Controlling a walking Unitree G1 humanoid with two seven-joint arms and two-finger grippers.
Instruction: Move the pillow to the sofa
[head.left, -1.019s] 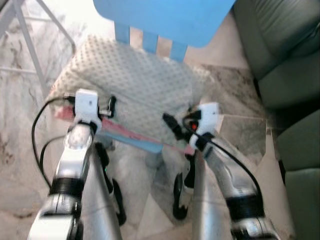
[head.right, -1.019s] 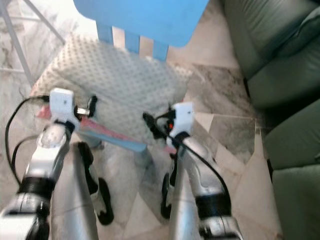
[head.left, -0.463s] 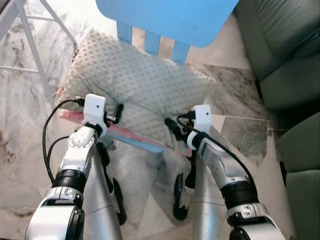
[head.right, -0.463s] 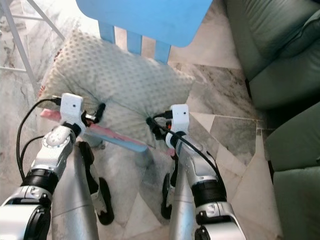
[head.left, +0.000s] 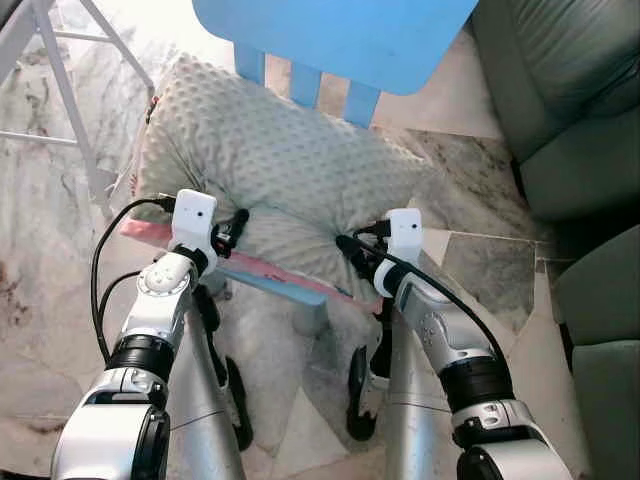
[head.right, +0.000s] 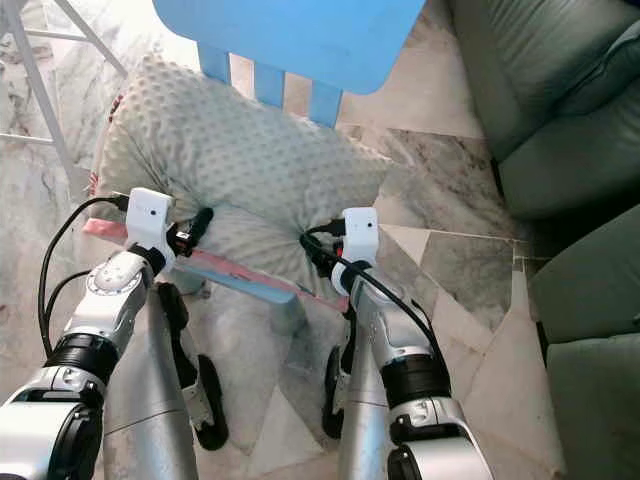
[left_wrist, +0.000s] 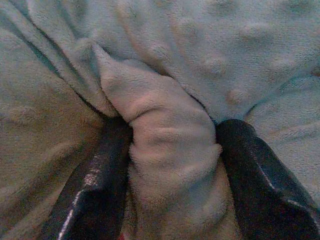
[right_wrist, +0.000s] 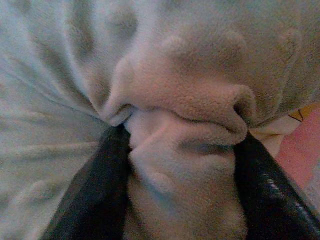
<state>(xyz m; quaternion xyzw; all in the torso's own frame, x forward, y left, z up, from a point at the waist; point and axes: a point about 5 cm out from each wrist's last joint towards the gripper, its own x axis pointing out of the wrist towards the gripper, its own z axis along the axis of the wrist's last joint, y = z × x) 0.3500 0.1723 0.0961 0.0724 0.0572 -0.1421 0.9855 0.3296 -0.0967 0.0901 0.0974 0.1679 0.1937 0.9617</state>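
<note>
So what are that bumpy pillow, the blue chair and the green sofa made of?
The pillow looks like soft plush fleece: raised dots, and fuzzy folds bunched between the left gripper and the right gripper. The blue chair seems to be smooth matte plastic or painted wood; I can't tell which. The sofa looks like leather or a leather imitation, with a slight sheen and creases.

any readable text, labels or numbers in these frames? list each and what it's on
None readable: no words, labels, brands or numbers on the pillow, the blue chair, the green sofa, or either arm.
Both end effectors grip pillow folds; the wrist views carry no print.
</note>
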